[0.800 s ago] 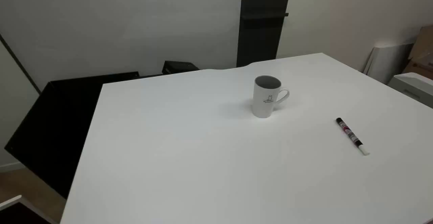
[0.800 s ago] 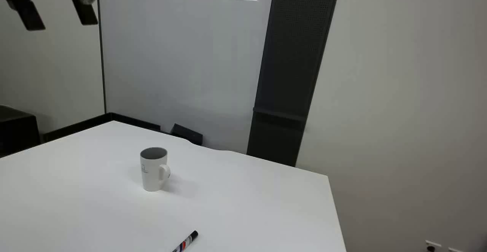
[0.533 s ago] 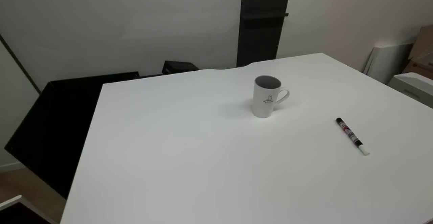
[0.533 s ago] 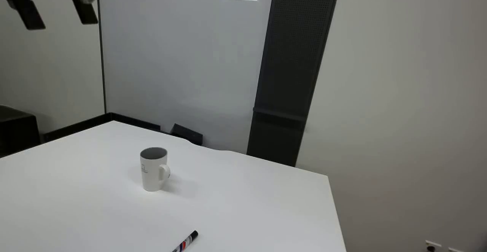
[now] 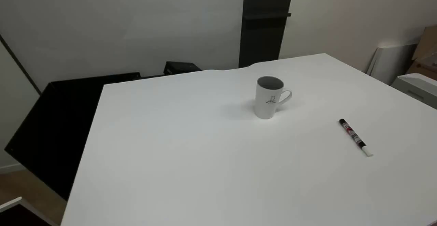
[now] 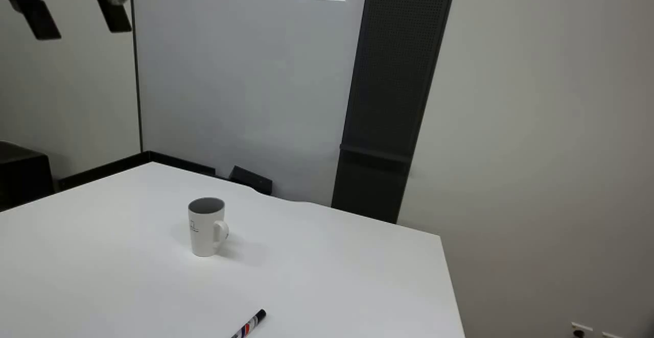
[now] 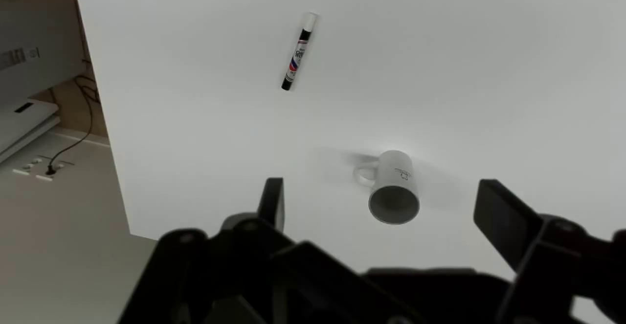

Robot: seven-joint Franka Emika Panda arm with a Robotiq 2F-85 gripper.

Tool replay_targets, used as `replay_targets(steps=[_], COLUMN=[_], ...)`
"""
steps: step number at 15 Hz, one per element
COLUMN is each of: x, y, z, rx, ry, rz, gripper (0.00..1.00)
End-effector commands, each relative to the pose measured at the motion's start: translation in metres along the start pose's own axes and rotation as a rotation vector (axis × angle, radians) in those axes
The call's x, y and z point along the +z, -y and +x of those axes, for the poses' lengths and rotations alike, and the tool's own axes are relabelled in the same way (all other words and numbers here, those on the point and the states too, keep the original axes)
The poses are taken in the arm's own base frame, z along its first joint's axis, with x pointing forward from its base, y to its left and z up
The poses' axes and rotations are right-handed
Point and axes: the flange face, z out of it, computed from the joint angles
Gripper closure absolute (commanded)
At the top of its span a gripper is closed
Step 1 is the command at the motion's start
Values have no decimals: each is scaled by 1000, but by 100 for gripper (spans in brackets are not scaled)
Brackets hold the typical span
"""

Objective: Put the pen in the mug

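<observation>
The gripper (image 6: 80, 29) hangs well above the table (image 6: 332, 276), approx. 11 o'clock from the upright mug (image 6: 202, 238) in an exterior view, jaws spread wide & angled down twd 5 – upper part cut off by top edge. On the table, the pen (image 6: 249, 325) has its near end cropped there; wrist view shows it whole, 11 o'clock from mug. Mug interior's dark – hard to make out.
</observation>
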Motion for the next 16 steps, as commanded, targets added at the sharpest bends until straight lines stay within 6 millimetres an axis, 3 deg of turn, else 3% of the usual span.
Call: replay_targets(steps=[1,3,7,12,16], x=[0,1,24,76,123], y=[0,-3,-38,-78,-94], z=[0,4,26,50,64], rx=[0,8,87,177,272], ry=[1,1,45,121,128], rz=[0,4,8,26,39], gripper=[0,0,0,0,0])
